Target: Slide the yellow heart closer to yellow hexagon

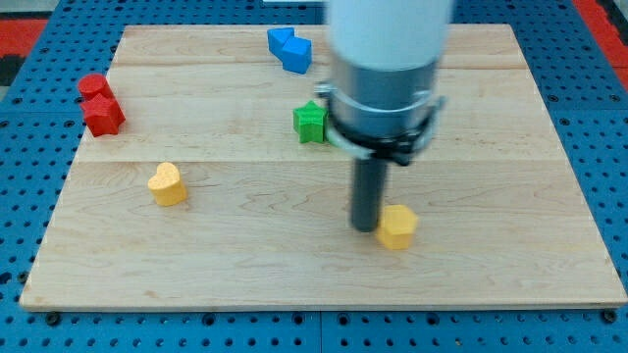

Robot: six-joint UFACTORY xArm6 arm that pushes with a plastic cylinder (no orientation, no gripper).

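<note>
The yellow heart (168,183) lies on the wooden board's left part. The yellow hexagon (397,226) lies right of the board's middle, near the view's bottom. My tip (366,226) stands right beside the yellow hexagon, on its left side, touching or almost touching it. The yellow heart is far to the left of my tip. The arm's wide white and grey body hangs above the tip and hides part of the board behind it.
A green star block (310,122) sits just left of the arm's body. Two blue blocks (289,48) lie together at the view's top. Two red blocks (99,105) lie together at the left edge. The wooden board (491,265) rests on a blue pegboard.
</note>
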